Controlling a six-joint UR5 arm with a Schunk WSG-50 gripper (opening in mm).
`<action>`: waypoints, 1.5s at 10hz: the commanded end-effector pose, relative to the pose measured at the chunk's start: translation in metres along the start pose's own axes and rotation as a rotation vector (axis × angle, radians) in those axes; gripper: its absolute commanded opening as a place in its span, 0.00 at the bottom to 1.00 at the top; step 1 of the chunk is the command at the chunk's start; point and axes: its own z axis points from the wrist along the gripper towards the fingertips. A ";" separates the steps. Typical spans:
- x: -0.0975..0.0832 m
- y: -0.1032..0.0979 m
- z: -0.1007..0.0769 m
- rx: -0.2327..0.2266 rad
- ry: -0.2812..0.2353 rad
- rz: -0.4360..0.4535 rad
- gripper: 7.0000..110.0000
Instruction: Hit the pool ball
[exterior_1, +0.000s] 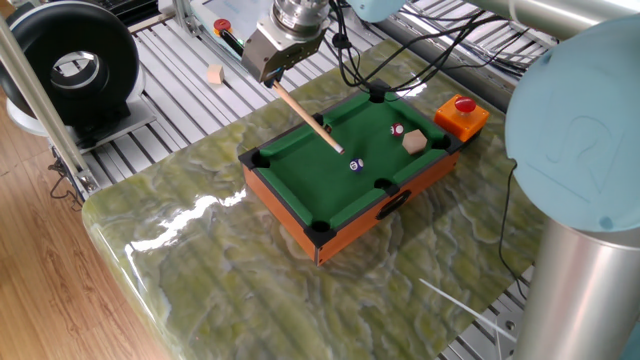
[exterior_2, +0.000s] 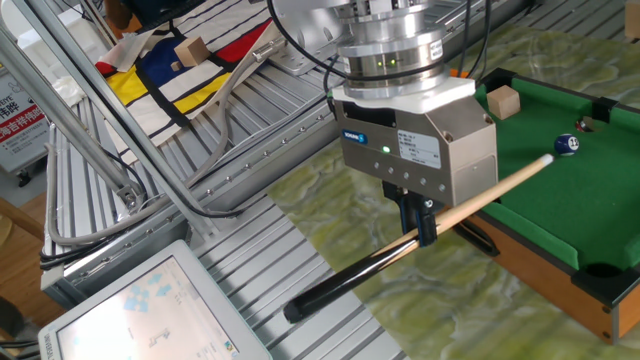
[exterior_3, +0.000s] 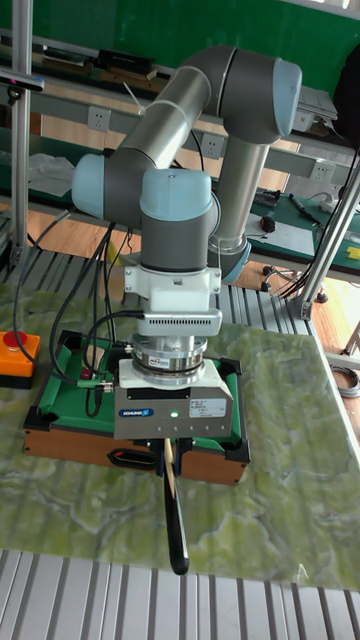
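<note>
The other fixed view shows the risk most plainly, starting at the gripper (exterior_2: 425, 222): its jaws are clamped on the cue stick (exterior_2: 470, 206) about midway along its length, with the dark butt trailing behind and below them and the pale shaft reaching ahead over the rail of the mini pool table (exterior_2: 545, 270). A grip that far back from the tip leaves a long lever ahead of the jaws, so I judge that any twist of the stick between the fingers would swing the tip off line.

Ahead of the jaws, the cue tip sits just short of the pool ball (exterior_2: 567, 145), which rests on the green felt beyond it; whether the two touch I cannot tell. The stick slopes downward toward the felt, so a push that runs too low could dig the tip into the cloth, and one slightly to the side could clip the ball's edge and send it off weakly or miss it.

Farther from the jaws, past the ball, the tan wooden cube (exterior_1: 415, 142) and the red-and-white ball (exterior_1: 397, 130) lie near the far rail in one fixed view. A hard or skewed stroke could drive the pool ball into either of them, or carry the tip on to strike them instead.

Beyond the table stands the orange box with a red button (exterior_1: 461, 115), clear of the cue's line.
</note>
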 end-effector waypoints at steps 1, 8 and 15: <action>0.001 -0.002 -0.001 -0.010 -0.008 0.021 0.00; 0.010 -0.006 -0.001 -0.019 -0.003 0.018 0.00; 0.008 0.004 0.005 -0.021 0.000 0.026 0.00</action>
